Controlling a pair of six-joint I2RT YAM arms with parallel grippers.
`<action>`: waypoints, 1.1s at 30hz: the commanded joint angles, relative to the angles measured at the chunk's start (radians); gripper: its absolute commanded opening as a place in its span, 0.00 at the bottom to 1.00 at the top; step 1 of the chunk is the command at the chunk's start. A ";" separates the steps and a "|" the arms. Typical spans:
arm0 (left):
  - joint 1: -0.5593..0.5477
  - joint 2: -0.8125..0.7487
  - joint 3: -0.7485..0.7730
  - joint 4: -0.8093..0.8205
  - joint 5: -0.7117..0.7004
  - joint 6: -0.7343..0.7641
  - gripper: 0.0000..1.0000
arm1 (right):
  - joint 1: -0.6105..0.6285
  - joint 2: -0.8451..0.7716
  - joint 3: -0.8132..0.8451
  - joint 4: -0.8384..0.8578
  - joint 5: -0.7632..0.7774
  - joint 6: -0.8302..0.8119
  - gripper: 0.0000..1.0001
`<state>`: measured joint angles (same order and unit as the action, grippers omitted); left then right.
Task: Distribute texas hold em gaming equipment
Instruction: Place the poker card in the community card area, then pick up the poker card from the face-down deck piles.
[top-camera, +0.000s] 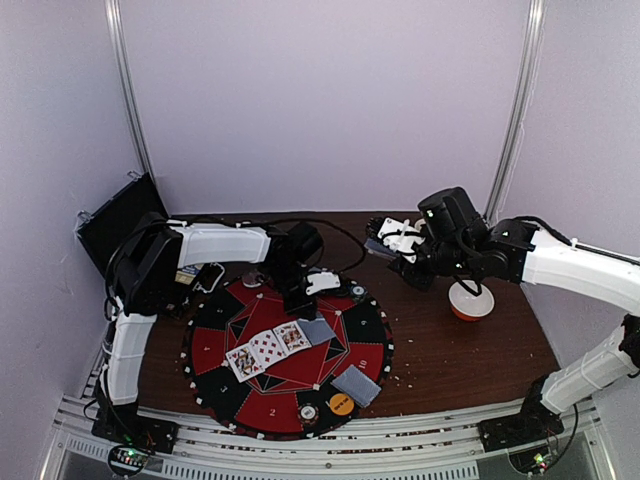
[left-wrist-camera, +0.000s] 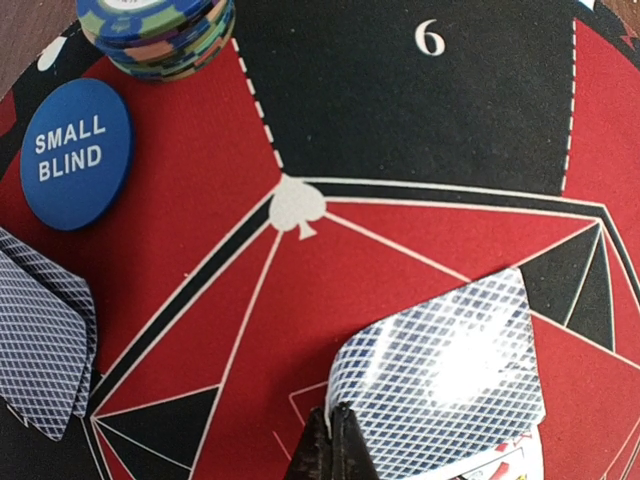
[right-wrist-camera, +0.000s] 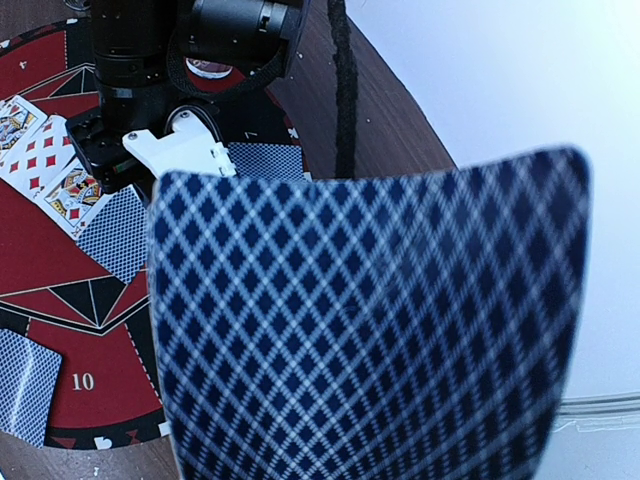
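A round red-and-black poker mat (top-camera: 215, 350) lies on the table. Three face-up cards (top-camera: 268, 348) sit in a row at its centre. My left gripper (left-wrist-camera: 337, 418) is shut on the corner of a blue-backed card (left-wrist-camera: 445, 360), held just above the mat beside that row. A blue SMALL BLIND button (left-wrist-camera: 75, 153), a chip stack (left-wrist-camera: 155, 35) and face-down cards (left-wrist-camera: 45, 350) lie nearby. My right gripper (top-camera: 392, 242) hovers off the mat's far right, shut on a single bent blue-backed card. More face-down cards (top-camera: 357, 385) and an orange chip (top-camera: 341, 404) rest at the near rim.
A white-and-orange bowl (top-camera: 470, 300) stands on the brown table right of the mat, under the right arm. A black open case (top-camera: 115, 220) leans at the back left. Another chip stack (top-camera: 310, 413) sits on the mat's near edge.
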<state>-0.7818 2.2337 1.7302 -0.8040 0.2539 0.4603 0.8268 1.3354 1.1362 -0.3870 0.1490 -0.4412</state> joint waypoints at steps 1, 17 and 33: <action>0.001 0.028 0.004 0.032 -0.030 0.014 0.00 | -0.003 -0.018 -0.003 -0.004 -0.002 0.009 0.29; 0.001 -0.050 -0.047 0.091 -0.023 -0.010 0.30 | -0.005 -0.013 0.005 0.001 -0.006 0.008 0.29; 0.079 -0.484 -0.250 0.556 0.175 -0.394 0.67 | 0.010 -0.009 0.031 -0.018 -0.001 -0.008 0.29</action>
<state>-0.7509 1.8782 1.5536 -0.5018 0.2344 0.2932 0.8268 1.3354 1.1366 -0.3935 0.1490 -0.4431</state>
